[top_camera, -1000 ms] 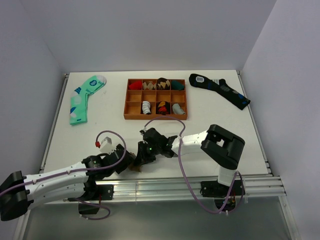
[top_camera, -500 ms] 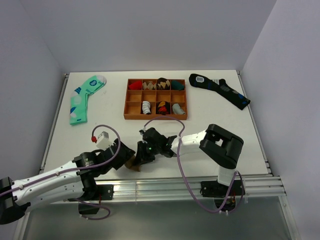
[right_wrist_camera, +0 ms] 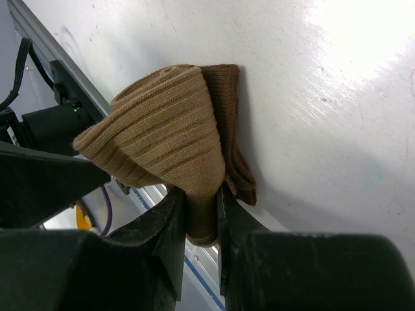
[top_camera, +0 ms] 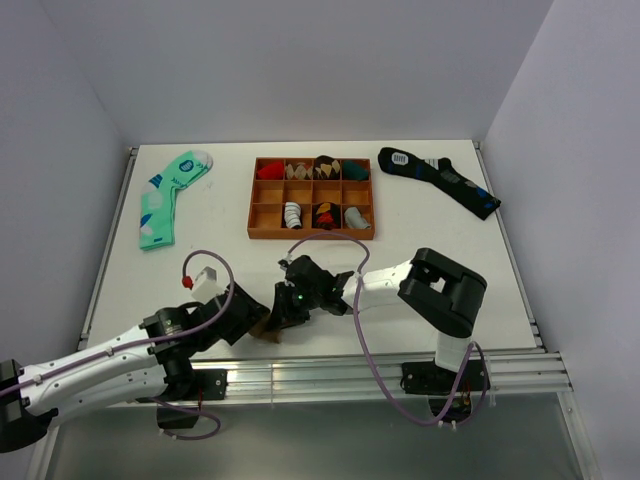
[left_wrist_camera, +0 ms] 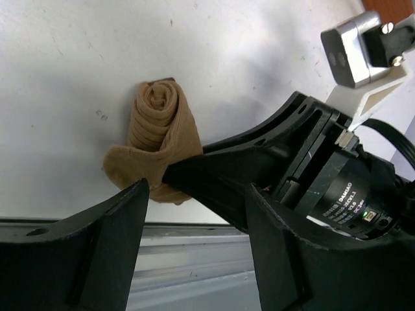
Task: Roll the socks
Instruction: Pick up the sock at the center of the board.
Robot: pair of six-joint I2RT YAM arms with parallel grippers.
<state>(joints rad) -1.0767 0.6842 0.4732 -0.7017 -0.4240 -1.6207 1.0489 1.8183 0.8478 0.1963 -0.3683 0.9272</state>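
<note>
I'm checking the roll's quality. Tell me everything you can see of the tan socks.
The tan socks are ribbed knit, wound into a spiral roll with a looser outer layer wrapped around one end. The roll lies on the white table close to its near edge. The right gripper is shut on a fold of that outer layer.
</note>
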